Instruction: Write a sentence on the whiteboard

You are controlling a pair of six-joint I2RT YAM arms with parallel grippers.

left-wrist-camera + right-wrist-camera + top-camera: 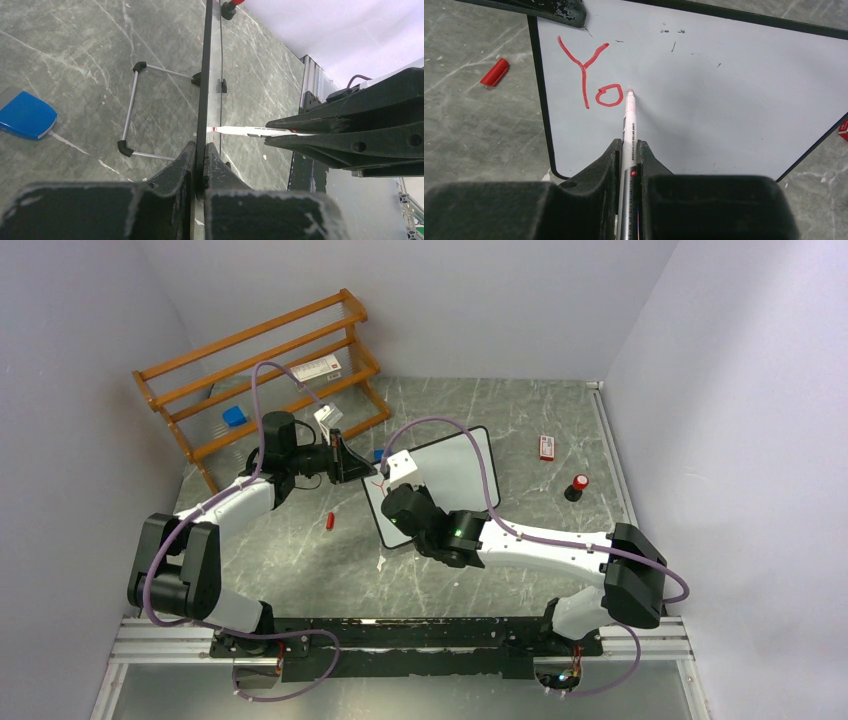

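Whiteboard [455, 468] 9 o'clock edge: left hand [356, 464] clamped on.
Board face: right hand [628, 147], marker [629, 115].
3 o'clock: red box [546, 447].
11 o'clock: wooden rack [260, 360].
7 o'clock: open tabletop [320, 575].

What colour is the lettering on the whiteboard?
Red; the handwritten marker lettering shows best in the right wrist view.

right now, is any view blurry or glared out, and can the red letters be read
Right wrist view: the red letters "Yo" and the marker are sharp, with no glare on the whiteboard; left wrist view: the board is edge-on, its face unreadable; top external view: even light, but the right arm hides most of the writing.
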